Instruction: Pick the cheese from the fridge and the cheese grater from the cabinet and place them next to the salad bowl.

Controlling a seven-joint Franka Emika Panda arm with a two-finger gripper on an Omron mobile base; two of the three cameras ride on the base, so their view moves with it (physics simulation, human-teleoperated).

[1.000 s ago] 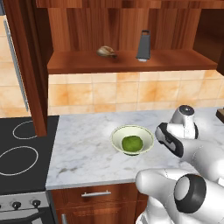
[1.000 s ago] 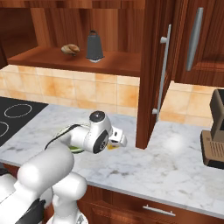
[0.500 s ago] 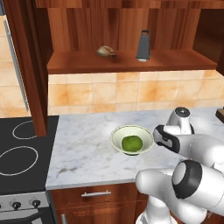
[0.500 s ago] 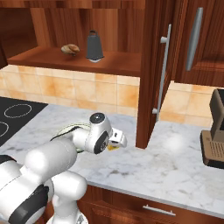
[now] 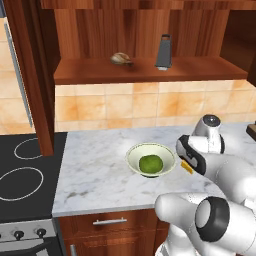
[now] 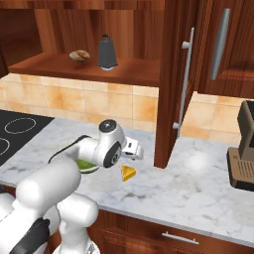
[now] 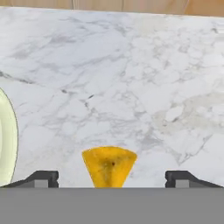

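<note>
A: Two fingertips (image 7: 43, 177) stand wide apart in the hand view, with the cheese (image 7: 109, 165) on the marble between them and touching neither. So the end effector (image 6: 130, 149) is spread open and holds nothing.

B: Agreed. From the right base view the cheese (image 6: 128, 172) lies flat on the tabletop (image 6: 208, 188), just below the end effector and just beside the bowl (image 5: 150, 159), on its fridge side, toward the front edge.

A: What could go wrong from here?

B: I'd judge the wedge is close enough under the fingers that a lift with any sideways drift could clip it and slide it away from the bowl or toward the front edge. A straight rise would avoid that.

A: And the bowl itself?

B: Its rim (image 7: 8, 140) shows at the left edge of the hand view, near one fingertip. A swing that way could nudge it.

A: Farther back?

B: The grater (image 5: 163, 51) stands upright on the cabinet shelf (image 5: 150, 70), with a brown lump (image 5: 121, 58) near it. That half of the task is not yet done. The reach is high, well apart from the tabletop, and the grater is narrow and tapered, so I'd expect a poor grip could tip it or knock the lump.
</note>
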